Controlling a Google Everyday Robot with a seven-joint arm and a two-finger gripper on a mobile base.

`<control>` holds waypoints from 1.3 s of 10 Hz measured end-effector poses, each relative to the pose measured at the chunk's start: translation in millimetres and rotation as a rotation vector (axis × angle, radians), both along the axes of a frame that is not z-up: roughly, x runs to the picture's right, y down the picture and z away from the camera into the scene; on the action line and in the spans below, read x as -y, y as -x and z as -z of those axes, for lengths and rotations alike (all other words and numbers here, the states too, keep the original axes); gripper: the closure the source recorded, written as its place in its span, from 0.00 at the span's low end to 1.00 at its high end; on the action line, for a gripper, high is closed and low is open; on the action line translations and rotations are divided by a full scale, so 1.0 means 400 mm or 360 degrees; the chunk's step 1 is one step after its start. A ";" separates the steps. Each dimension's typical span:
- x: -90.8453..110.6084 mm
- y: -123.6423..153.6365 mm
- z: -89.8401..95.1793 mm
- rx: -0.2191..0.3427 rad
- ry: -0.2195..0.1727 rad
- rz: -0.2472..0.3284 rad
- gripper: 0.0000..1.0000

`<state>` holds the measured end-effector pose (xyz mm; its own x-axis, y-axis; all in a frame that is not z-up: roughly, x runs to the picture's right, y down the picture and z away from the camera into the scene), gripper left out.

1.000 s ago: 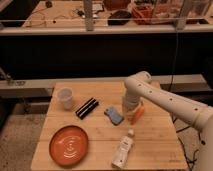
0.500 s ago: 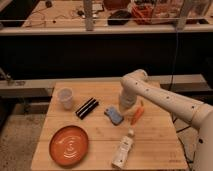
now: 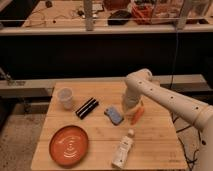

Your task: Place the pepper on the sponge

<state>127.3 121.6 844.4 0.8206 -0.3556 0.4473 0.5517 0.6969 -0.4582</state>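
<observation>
Here, gripper (image 3: 130, 106) beside pepper (image 3: 137, 116).

No text seems readable, not even on the white bottle (image 3: 123, 150).

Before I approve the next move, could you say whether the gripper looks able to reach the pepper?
Probably yes: the gripper hangs close over the pepper, which lies exposed on the table beside the sponge, with the bottle well clear toward the front.
</observation>
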 end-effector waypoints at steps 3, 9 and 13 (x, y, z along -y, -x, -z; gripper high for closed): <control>0.003 -0.017 -0.003 0.0000 -0.0004 -0.0012 0.35; 0.007 -0.045 -0.012 0.0012 -0.0016 -0.0022 0.32; -0.006 -0.101 -0.028 -0.0021 -0.0034 -0.0117 0.20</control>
<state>167.8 123.9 855.5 0.8506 -0.3038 0.4292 0.4928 0.7450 -0.4495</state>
